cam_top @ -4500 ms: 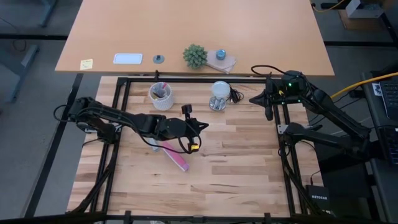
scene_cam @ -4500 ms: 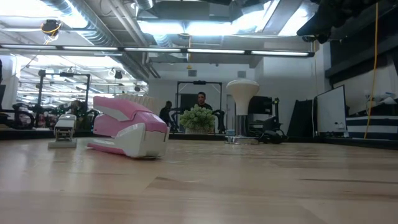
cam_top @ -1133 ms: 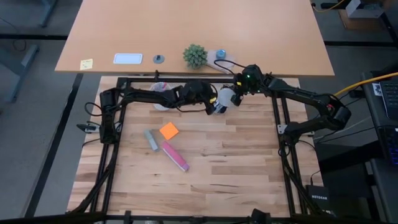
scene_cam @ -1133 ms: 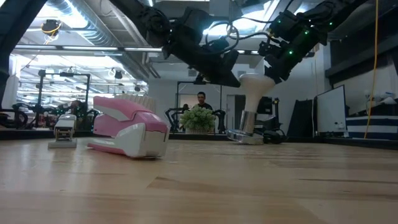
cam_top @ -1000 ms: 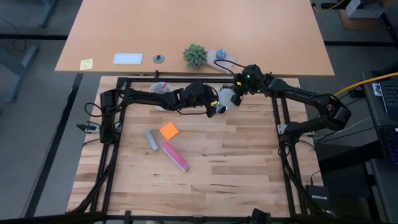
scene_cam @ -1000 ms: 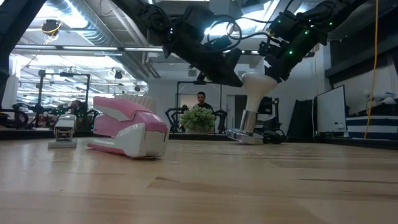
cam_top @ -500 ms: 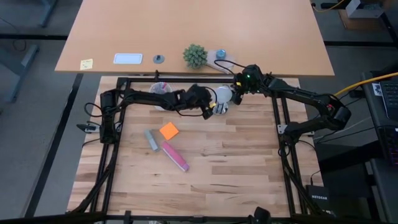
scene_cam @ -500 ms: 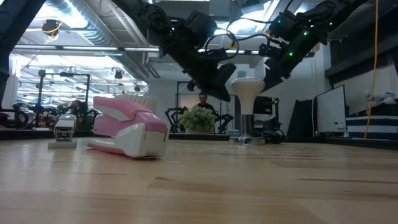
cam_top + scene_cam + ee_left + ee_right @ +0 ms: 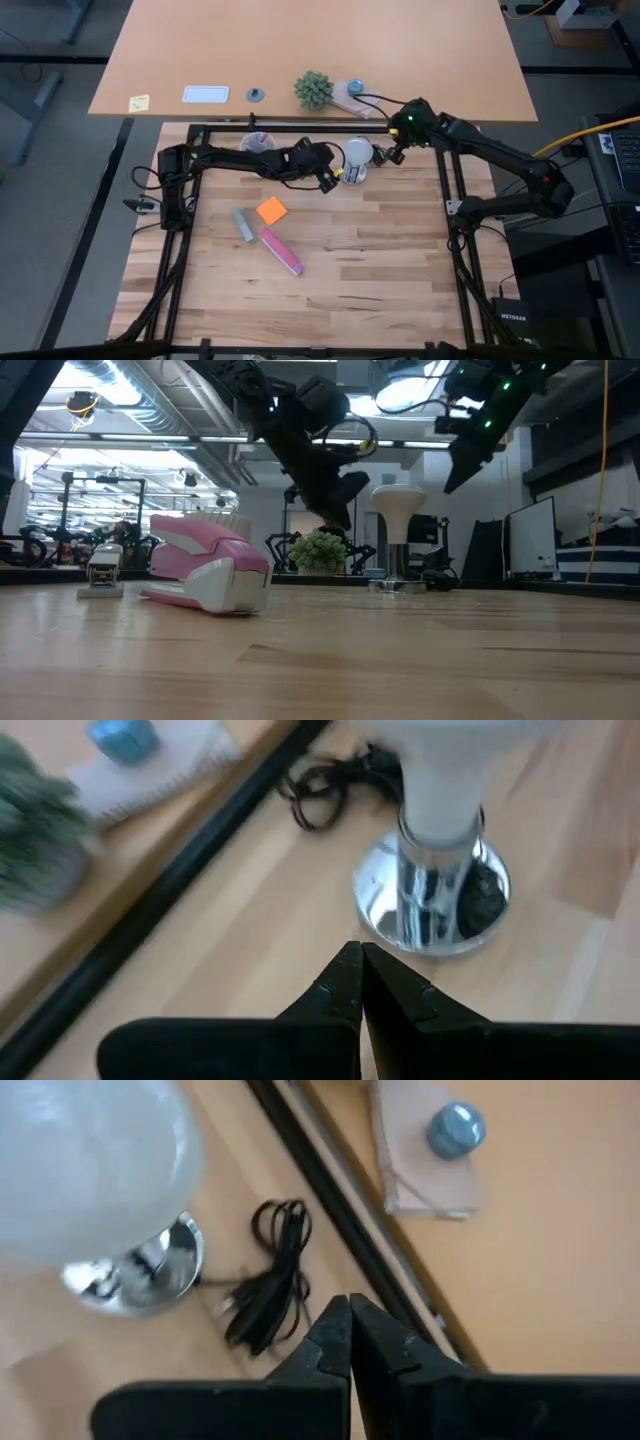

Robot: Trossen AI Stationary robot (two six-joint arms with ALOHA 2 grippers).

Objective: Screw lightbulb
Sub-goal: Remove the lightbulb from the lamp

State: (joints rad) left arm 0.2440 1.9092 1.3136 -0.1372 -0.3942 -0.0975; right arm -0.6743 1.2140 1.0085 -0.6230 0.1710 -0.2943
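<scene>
The lightbulb [image 9: 357,153] stands upright in the shiny metal socket [image 9: 432,910] near the far edge of the butcher-block table [image 9: 380,250], at about the twelve o'clock side of the work surface in the high view. From table height it shows as a white frosted dome on a narrow neck above the chrome base, and neither arm touches it. The left gripper [image 9: 326,178] sits just beside the socket, at roughly eight o'clock from the bulb; its wrist view shows both dark fingers [image 9: 335,990] pressed together with nothing between them, their tips aimed at the socket's base but clear of it. The right gripper [image 9: 394,153] hangs near the bulb at about three o'clock, raised above the table in the low view; its fingers [image 9: 330,1335] are likewise pressed shut and empty, over the coiled black cord [image 9: 268,1280] that runs from the socket. At the bulb's nine o'clock, beyond the left arm, stands the white cup [image 9: 257,147]. Well apart, toward seven o'clock, lie an orange pad [image 9: 271,210], a grey stapler [image 9: 243,225] and a pink stapler [image 9: 282,250].
</scene>
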